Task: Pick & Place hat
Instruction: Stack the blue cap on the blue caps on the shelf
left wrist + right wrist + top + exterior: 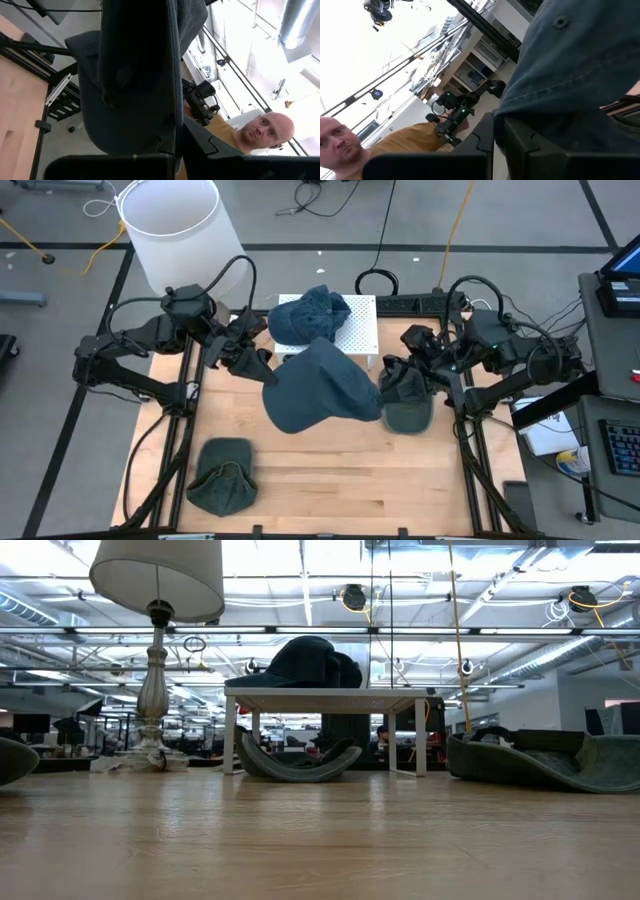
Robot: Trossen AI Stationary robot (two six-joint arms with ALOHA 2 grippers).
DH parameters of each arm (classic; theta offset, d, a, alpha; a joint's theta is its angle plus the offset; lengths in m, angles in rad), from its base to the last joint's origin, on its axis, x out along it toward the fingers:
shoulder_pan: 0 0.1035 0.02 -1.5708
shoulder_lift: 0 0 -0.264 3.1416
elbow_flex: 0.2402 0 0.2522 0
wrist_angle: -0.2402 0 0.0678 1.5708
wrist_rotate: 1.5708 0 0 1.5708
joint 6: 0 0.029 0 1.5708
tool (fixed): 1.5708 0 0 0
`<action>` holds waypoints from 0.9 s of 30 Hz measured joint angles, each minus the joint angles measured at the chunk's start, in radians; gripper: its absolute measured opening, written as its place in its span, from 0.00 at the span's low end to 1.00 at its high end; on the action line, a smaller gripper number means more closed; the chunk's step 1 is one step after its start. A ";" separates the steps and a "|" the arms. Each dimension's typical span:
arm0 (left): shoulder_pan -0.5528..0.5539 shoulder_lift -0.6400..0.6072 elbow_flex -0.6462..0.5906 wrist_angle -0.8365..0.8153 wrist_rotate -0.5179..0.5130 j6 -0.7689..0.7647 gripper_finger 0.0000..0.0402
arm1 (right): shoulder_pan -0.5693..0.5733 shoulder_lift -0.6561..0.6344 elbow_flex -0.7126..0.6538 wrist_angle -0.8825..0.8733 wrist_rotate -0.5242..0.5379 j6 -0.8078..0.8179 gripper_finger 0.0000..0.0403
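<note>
Two pincers grasp one large dark blue fabric hat [320, 387] above the middle of the light wooden desk [330, 470]: the left pincer [262, 367] is clenched on its left edge, the right pincer [392, 380] on its right edge. Another dark blue cap [308, 313] rests on the small white perforated stand [360, 330] just behind it. Olive green caps lie at the near left [222, 474] and beside the right pincer [408, 416]; a person in a mustard shirt [225, 131] shows in the wrist views.

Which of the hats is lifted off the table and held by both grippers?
The big blue hat at the table's middle: the left gripper and right gripper hold its opposite edges. The other hats rest on the white stand or the table.
</note>
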State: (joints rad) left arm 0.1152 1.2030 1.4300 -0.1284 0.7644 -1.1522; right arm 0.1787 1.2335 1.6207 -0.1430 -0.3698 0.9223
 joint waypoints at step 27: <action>0.026 -0.008 0.000 -0.342 0.128 0.227 0.33 | -0.026 -0.068 0.000 0.117 0.192 0.061 0.01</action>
State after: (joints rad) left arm 0.1417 1.1954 1.4300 -0.4709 0.8924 -0.9250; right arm 0.1527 1.1656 1.6207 -0.0261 -0.1783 0.9834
